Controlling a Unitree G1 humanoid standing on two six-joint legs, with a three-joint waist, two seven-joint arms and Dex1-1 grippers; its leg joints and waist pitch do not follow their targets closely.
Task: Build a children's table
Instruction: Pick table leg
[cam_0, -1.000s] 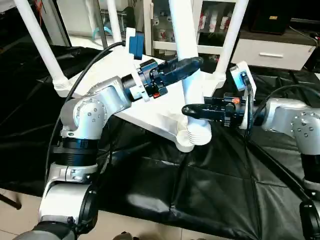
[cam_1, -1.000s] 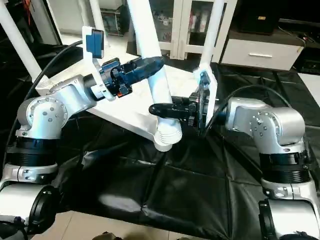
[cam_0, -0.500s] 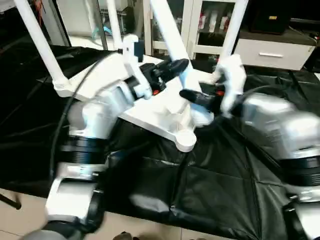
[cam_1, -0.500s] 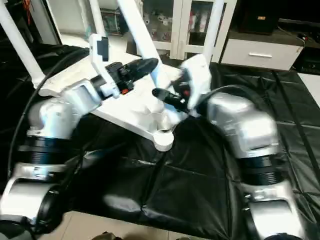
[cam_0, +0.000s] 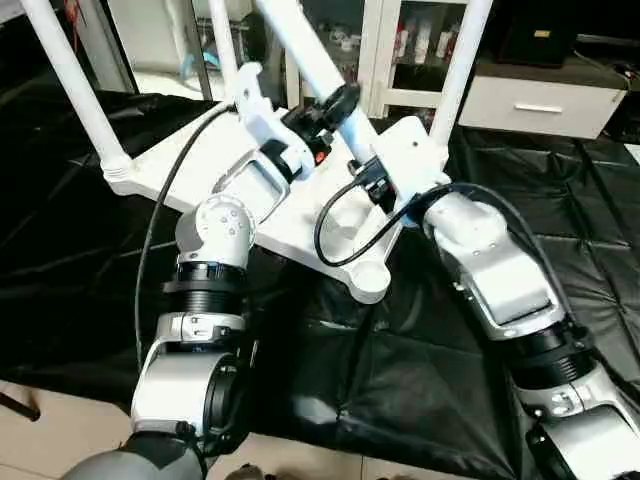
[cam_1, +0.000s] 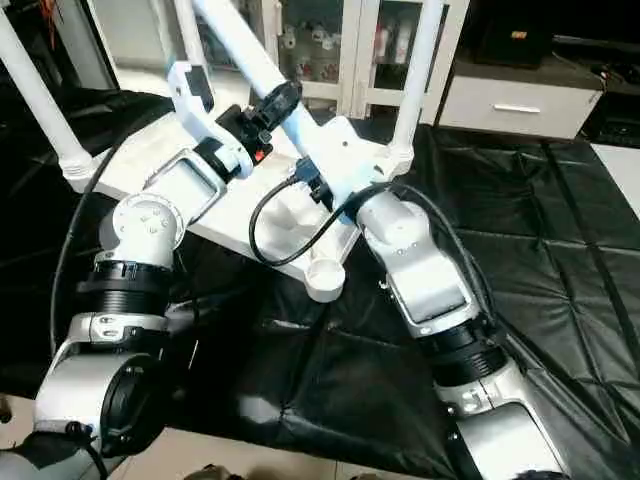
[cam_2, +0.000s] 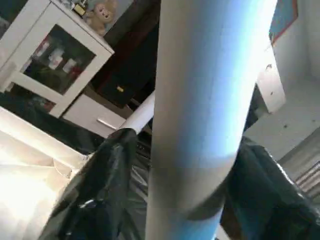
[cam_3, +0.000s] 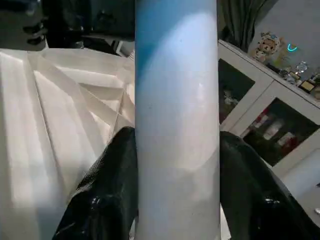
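The white tabletop (cam_0: 200, 160) lies upside down on a black sheet. Three white legs (cam_0: 75, 90) (cam_0: 222, 40) (cam_0: 455, 70) stand upright in its left, far and right corners. The near corner socket (cam_0: 368, 280) stands open with nothing in it. A fourth leg (cam_0: 300, 45) slants up and to the left above the tabletop. My left gripper (cam_0: 338, 103) is around it higher up, my right gripper (cam_0: 362, 172) shut on it lower down. In the right wrist view black fingers (cam_2: 112, 185) (cam_3: 107, 185) press both sides of the tube.
The black sheet (cam_0: 430, 400) spreads around the tabletop, with pale floor at its near edge. Behind stand a glass-door cabinet (cam_0: 400, 40) and a white drawer unit (cam_0: 545, 100). Black cables loop from both wrists over the tabletop.
The fourth leg was held nearly upright just over the near corner socket; now it is further from the socket and leans left. Both arms have swung inward and further back with it.
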